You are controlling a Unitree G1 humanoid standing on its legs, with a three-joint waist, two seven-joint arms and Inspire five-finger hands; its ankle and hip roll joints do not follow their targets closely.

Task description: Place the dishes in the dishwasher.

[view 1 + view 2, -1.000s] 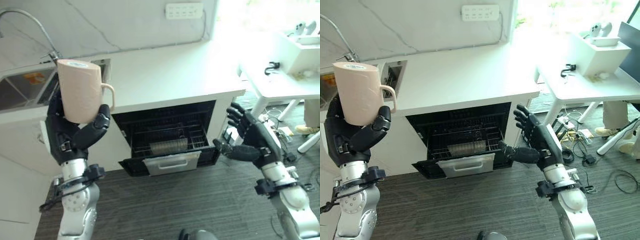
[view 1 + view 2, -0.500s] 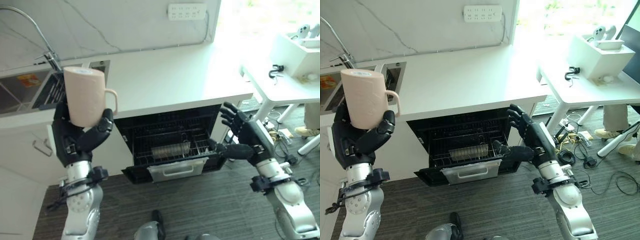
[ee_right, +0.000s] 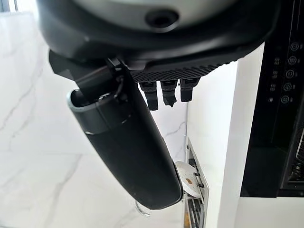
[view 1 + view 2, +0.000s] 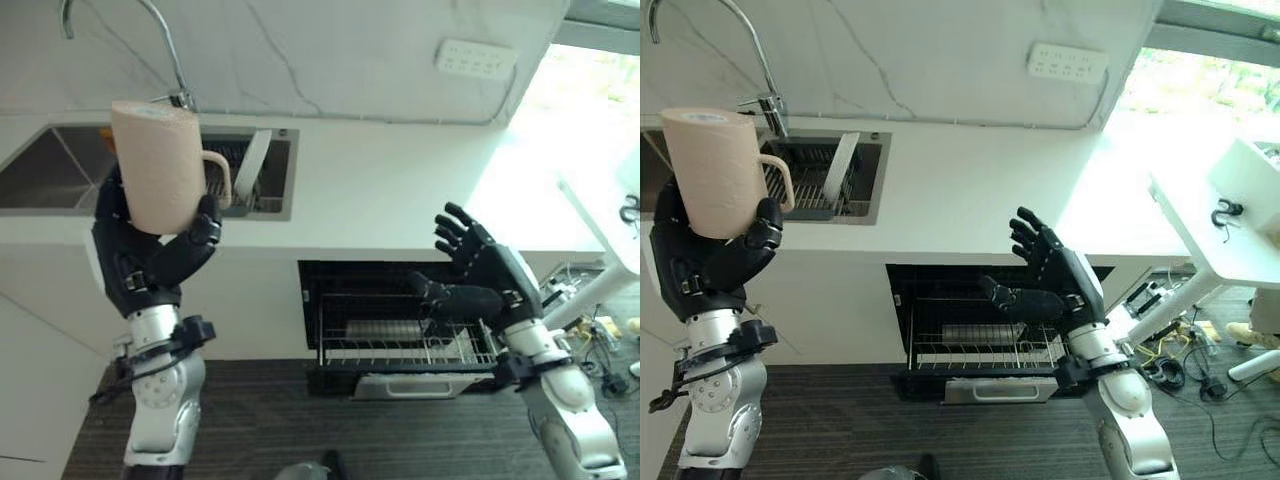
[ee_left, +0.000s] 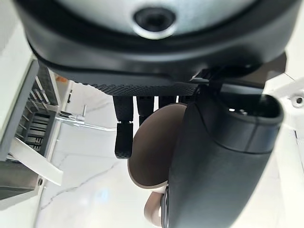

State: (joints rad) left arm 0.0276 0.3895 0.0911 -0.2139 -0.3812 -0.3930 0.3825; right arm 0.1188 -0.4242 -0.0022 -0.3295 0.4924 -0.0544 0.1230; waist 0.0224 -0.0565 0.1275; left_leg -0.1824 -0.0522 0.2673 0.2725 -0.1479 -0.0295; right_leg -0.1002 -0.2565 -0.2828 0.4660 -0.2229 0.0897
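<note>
My left hand is shut on a tall beige mug, held upright at the left in front of the sink; the mug has its handle toward the right, and its base shows between the fingers in the left wrist view. Below the white counter the dishwasher stands open, its wire rack pulled out with a metal tray in it. My right hand hovers open in front of the dishwasher's upper right, fingers spread, holding nothing.
A steel sink with a curved tap is set in the counter at the left, with a dish rack in it. A wall socket sits on the marble wall. A white desk stands at the right.
The camera has swung, shifting the whole scene right and showing more of the sink. My left hand still holds the mug up; my right hand has sunk a little before the dishwasher.
</note>
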